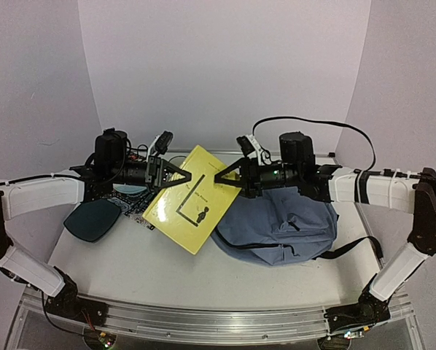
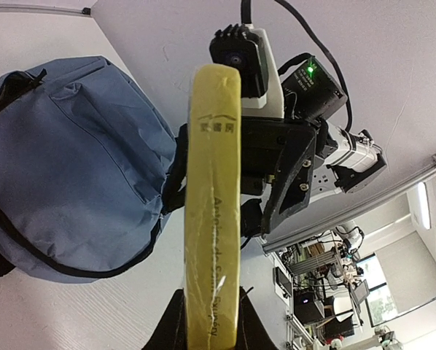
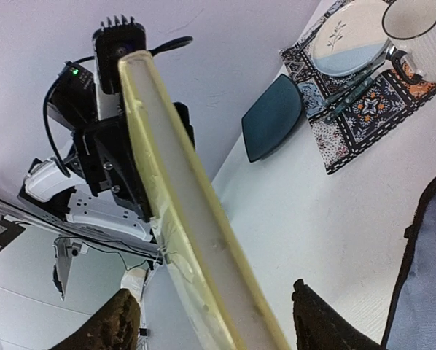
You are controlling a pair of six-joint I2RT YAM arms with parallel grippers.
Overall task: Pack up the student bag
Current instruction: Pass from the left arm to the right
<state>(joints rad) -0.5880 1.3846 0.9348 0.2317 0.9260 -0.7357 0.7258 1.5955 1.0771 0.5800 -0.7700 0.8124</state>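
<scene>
Student bag (image 1: pixel 283 230): in the top view it lies on the surface right of centre, beneath the right arm. A yellow book (image 1: pixel 192 197) hangs tilted above the surface between both sets of jaws. A dark teal tray (image 1: pixel 94 219) lies at the left. Left wrist view: the left jaws are clamped on the book at its spine, and the bag lies flat to the left. Right wrist view: the right jaws stand open, with one finger (image 3: pixel 123 321) on either side of the book and a gap at each.

Yellow book (image 1: pixel 192 200) beside blue-grey student bag (image 1: pixel 291 227)
</scene>
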